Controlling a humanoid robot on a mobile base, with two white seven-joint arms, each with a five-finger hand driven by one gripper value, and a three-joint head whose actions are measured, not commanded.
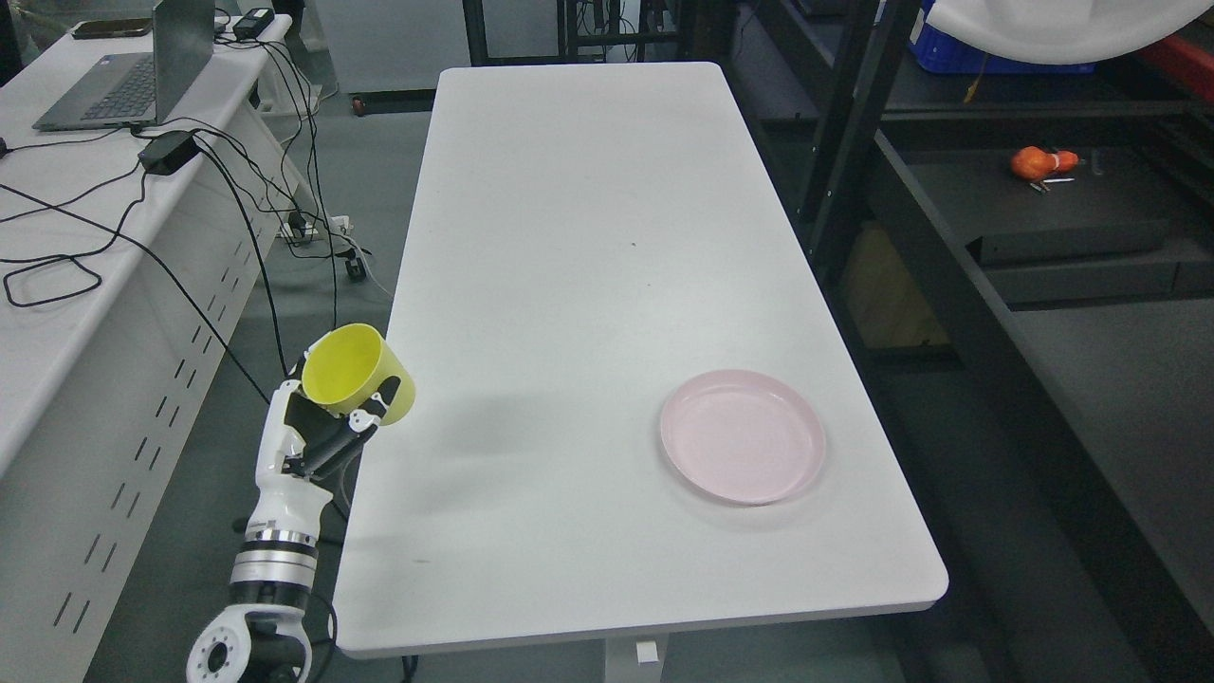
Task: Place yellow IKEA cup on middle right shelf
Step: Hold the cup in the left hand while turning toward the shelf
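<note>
— Where's your cup right now?

— Your left hand (313,427) has it. The fingers (365,417) are curled around the yellow cup (358,370), which is tipped on its side with the open mouth facing up and to the left. Hand and cup hang at the left edge of the white table (569,285), the cup just overlapping that edge.

— What's around the hand?

— Well to its right, a pink plate (743,436) lies flat on the table. Farther right and beyond stands the dark shelf unit (948,275), with an orange object (1041,162) on one of its levels. To the hand's left you have a white desk (57,313) with trailing cables (237,190), and a laptop (133,76) up at its far end.

— And your right hand?

— Out of sight.
</note>
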